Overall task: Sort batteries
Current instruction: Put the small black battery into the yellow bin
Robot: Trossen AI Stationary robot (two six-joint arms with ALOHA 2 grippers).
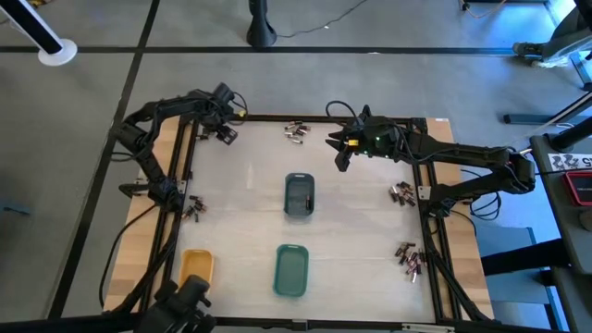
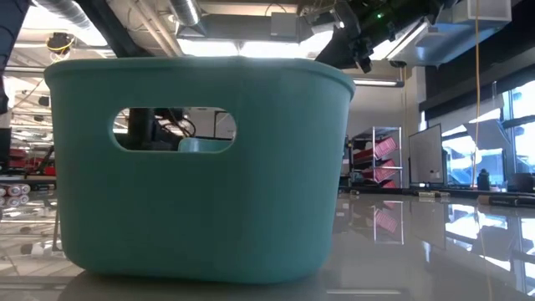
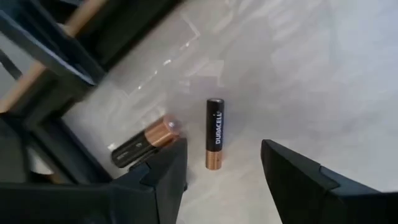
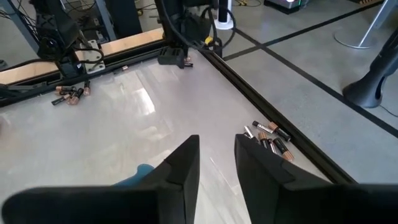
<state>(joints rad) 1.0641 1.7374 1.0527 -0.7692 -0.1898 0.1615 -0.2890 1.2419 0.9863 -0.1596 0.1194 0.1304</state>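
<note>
While heaps of batteries lie at the edges of the counter (image 1: pixel 231 213), I judge the sorting barely begun. Seen from overhead, one cluster (image 1: pixel 294 132) sits at the far edge, one (image 1: pixel 401 192) along the right rail, another (image 1: pixel 410 260) nearer the right front corner, and a small bunch (image 1: pixel 192 208) by the left rail. The grey-blue tray (image 1: pixel 299 195) stands mid-counter, the green tray (image 1: pixel 290 270) in front of it, the yellow tray (image 1: pixel 196 266) toward the front left. The grey-blue tray already holds a battery; the yellow and green ones look bare.

The left claw (image 1: pixel 225 129) hovers at the far left corner with its jaws apart and nothing between them. The right claw (image 1: pixel 339 151) hangs above the counter just right of the far cluster, jaws a little apart and empty.

Only the left wrist view shows what the left claw (image 3: pixel 224 165) is aimed at: a copper-and-black Duracell cell (image 3: pixel 214 132) lying flat between the two fingers (image 3: pixel 168 171), and a second cell (image 3: pixel 144 142) askew just outside one of them, near the frame. From overhead these two are hidden. The right wrist view looks past its own claw (image 4: pixel 216 163) to the far cluster (image 4: pixel 267 135) against the frame. The low view is filled by the green tray (image 2: pixel 201 167), with the grey-blue tray (image 2: pixel 201 145) showing through its handle slot.
</note>
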